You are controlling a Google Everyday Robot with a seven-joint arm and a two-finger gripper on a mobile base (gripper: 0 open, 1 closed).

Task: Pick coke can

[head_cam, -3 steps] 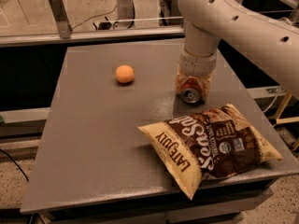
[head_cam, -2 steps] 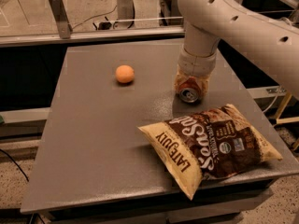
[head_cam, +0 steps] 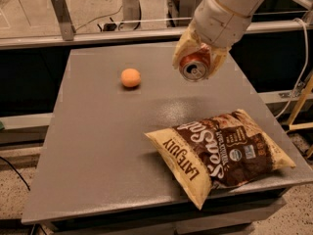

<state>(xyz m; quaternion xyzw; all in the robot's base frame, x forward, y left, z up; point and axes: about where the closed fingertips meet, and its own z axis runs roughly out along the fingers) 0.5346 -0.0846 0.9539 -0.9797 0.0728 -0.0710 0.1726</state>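
Gripper (head_cam: 197, 60): clenched on the coke can, in the air over the far right part of the worktop (head_cam: 98, 146).
Coke can (head_cam: 194, 70): red, held clear of the worktop surface between the gripper's pale fingers (head_cam: 180, 52), tilted so one silver end faces the camera.
Arm (head_cam: 230, 9): white, coming down from beyond the far right corner.
Orange ball (head_cam: 130, 77): resting on the worktop toward the far edge, left of centre, well apart from the can.
Chip bag (head_cam: 220, 155): brown and cream, lying flat by the front right corner.
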